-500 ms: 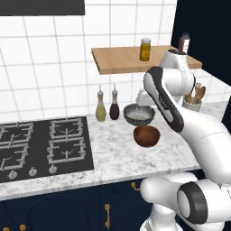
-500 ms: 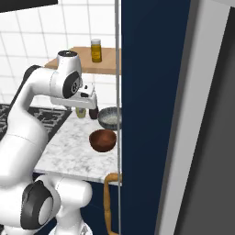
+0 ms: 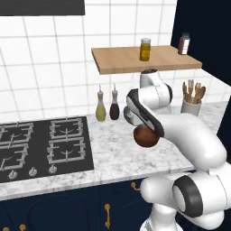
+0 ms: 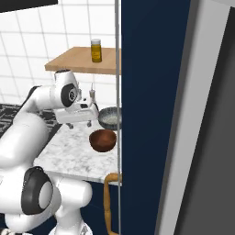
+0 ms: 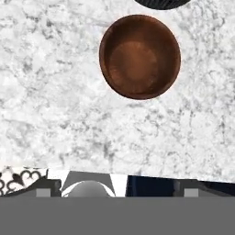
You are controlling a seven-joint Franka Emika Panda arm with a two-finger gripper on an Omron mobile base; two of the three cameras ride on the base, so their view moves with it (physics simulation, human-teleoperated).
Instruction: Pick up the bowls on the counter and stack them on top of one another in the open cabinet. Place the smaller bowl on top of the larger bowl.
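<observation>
The smaller reddish-brown bowl point(image 3: 146, 138) point(image 4: 103, 140) point(image 5: 140, 56) sits upright and empty on the marbled counter point(image 3: 113, 155) point(image 5: 50, 96). Just behind it stands the larger dark grey bowl point(image 4: 110, 117), whose rim cuts the top edge of the hand view point(image 5: 160, 3); in the left base view the arm hides it. My gripper point(image 4: 80, 123) point(image 5: 117, 190) hangs open above the counter, near the bowls and touching neither, with nothing between its fingertips point(image 5: 46, 189). The wooden shelf point(image 3: 144, 63) point(image 4: 80, 59) is higher up against the tiles.
A yellow jar point(image 3: 145, 49) point(image 4: 96, 50) and a brown jar point(image 3: 183, 43) stand on the shelf. Two bottles point(image 3: 107, 107) stand at the back of the counter, a utensil holder point(image 3: 191, 100) at the right. The black hob point(image 3: 43, 144) lies left. A navy panel point(image 4: 151, 114) flanks the bowls.
The hand has come down toward the counter and the arm has swung across, now covering the grey bowl in the left base view. Both bowls stay where they were.
</observation>
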